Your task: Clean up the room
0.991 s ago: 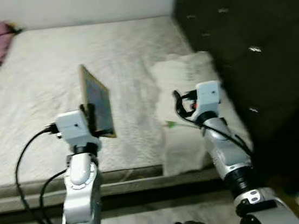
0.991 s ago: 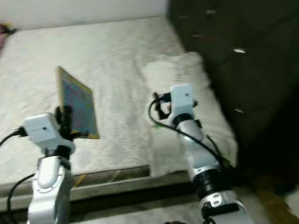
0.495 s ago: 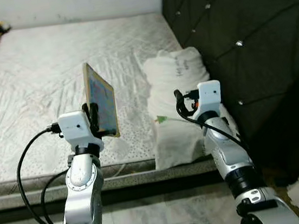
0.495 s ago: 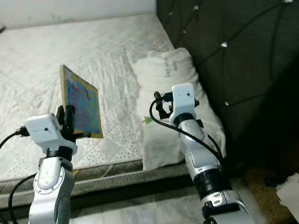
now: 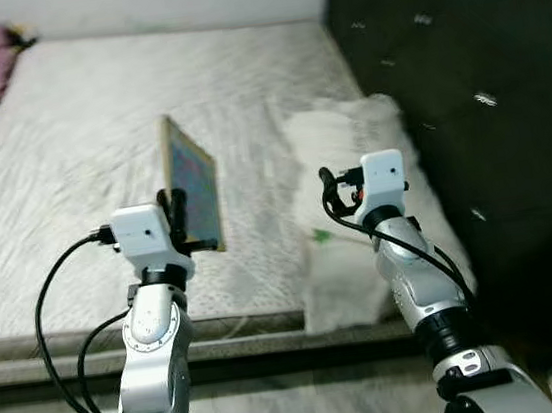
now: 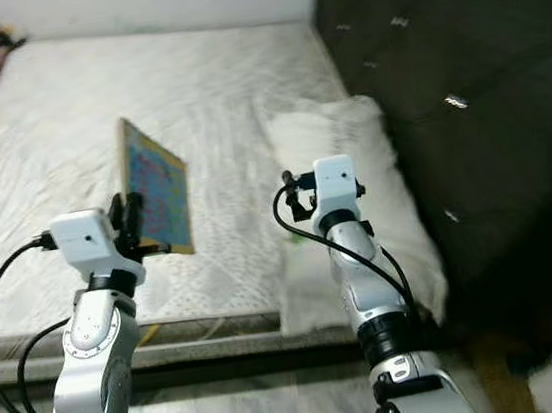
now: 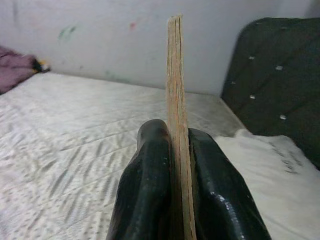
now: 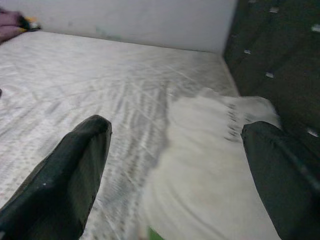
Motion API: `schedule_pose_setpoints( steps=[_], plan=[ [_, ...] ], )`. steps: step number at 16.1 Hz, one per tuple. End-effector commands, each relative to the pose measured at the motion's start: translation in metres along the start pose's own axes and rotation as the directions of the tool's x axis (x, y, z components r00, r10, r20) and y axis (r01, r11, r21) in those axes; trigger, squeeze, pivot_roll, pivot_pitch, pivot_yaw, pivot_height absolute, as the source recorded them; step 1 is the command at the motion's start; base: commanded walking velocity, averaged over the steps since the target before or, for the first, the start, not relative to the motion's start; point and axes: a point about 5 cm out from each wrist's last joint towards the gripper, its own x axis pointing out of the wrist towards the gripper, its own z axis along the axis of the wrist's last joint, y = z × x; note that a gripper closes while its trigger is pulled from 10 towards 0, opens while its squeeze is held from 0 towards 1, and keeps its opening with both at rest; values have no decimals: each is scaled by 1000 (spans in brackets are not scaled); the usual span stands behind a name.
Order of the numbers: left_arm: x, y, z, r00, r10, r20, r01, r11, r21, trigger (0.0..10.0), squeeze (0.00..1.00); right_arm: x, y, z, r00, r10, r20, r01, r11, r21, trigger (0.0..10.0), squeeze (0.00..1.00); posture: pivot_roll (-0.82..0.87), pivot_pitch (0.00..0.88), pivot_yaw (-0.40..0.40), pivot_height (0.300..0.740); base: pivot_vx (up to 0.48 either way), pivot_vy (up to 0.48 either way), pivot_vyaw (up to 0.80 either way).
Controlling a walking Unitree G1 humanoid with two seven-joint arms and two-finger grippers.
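The left end effector [image 7: 172, 200] is clamped on the lower edge of a thin board [image 5: 193, 184], one black finger on each face, so the board stands upright on edge above the bed [image 5: 79, 160]. Held this way, it is carried clear of the mattress rather than dragged across it, probably on its way to be put away.

The right end effector [image 8: 175, 170] is spread wide and holds nothing; it hovers over the pillow [image 5: 349, 147] lying ahead of it, beside the dark headboard [image 5: 481, 70], perhaps ready to take the pillow next.

The board is flat and rectangular, with pale wooden edges and a bluish patterned face turned toward the right end effector. From the left wrist it shows only as a narrow tan strip.
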Motion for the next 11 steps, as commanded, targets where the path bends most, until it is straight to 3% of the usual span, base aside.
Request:
schedule_pose_setpoints(
  steps=[1, 4, 11],
  plan=[
    [2, 1, 12, 998, -1, 61, 1, 1000, -2, 10000, 0, 1, 1, 2, 1000, 2, 8, -2, 1000, 5, 10000, 0, 71, 54, -21, 740, 480, 0, 0],
    [2, 1, 9, 999, 3, 44, -2, 1000, -8, 10000, 0, 1, 0, 1, 1000, 0, 6, 0, 1000, 6, 10000, 0, 71, 55, -19, 740, 339, 0, 0],
    [3, -1, 7, 1000, 19, 21, -18, 999, -38, 10000, 0, 0, 0, 0, 1000, -3, 4, 3, 1000, 7, 10000, 0, 71, 55, -18, 740, 0, 0, 0]
  ],
)
